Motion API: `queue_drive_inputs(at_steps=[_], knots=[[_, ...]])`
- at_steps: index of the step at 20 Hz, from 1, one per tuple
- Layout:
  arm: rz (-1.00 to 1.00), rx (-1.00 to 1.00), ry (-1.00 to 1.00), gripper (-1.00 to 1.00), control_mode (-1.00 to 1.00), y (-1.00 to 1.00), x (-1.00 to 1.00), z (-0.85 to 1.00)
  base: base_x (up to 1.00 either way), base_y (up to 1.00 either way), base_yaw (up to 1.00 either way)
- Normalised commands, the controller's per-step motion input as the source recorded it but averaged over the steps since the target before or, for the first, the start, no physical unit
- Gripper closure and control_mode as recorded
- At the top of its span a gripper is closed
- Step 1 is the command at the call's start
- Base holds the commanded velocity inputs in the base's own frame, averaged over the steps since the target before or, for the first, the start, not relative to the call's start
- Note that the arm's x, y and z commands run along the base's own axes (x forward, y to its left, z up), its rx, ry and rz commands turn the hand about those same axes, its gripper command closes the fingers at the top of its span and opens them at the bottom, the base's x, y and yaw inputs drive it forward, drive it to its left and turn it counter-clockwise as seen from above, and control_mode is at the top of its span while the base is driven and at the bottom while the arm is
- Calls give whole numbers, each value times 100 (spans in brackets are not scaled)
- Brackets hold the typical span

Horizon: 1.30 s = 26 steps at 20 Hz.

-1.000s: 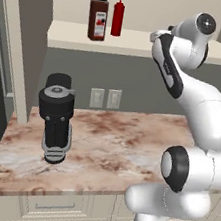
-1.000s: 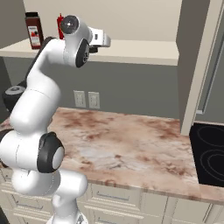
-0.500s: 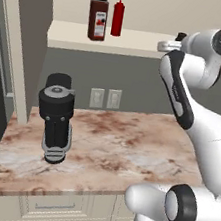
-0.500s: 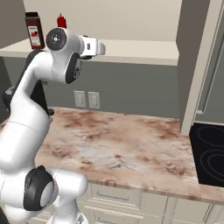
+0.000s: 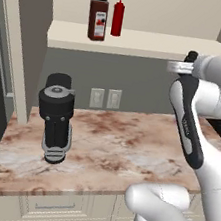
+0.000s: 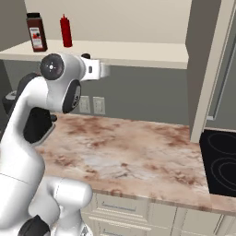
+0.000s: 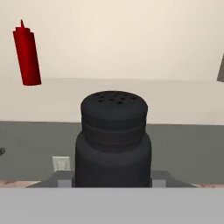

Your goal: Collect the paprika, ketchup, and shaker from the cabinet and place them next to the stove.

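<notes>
Shaker [image 7: 113, 138] clamped in gripper [image 7: 113, 177], in front of the cabinet [image 5: 143, 42] shelf edge.
Gripper is closed on the shaker, upright, perforated head up; in the hand view it sits in front of the shelf edge, above the worktop [image 5: 115, 154]. Paprika [image 5: 98, 17] and ketchup [image 5: 117, 17] stand on the shelf just beside each other at its left end, well apart from the gripper. Stove [image 6: 221, 161] is at the right end of the worktop. A black appliance [image 5: 56, 116] stands on the worktop's left side. Two wall outlets [image 5: 106, 98] sit under the shelf.
</notes>
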Motion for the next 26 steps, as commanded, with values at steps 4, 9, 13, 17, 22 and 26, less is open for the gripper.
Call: queue_drive_inputs(at_steps=[4,9,13,17,22,26], knots=[[4,0,1,100,-100,-46,-1,-66,0,0,0],[0,-1,4,100,-100,-31,0,-80,0,0,0],[0,0,6,100,-100,-48,-2,-96,0,0,0],[0,3,11,100,-100,-87,-1,-99,0,0,0],[0,0,10,100,-100,-99,3,-79,0,0,0],[0,0,5,100,-100,-98,15,-59,0,0,0]])
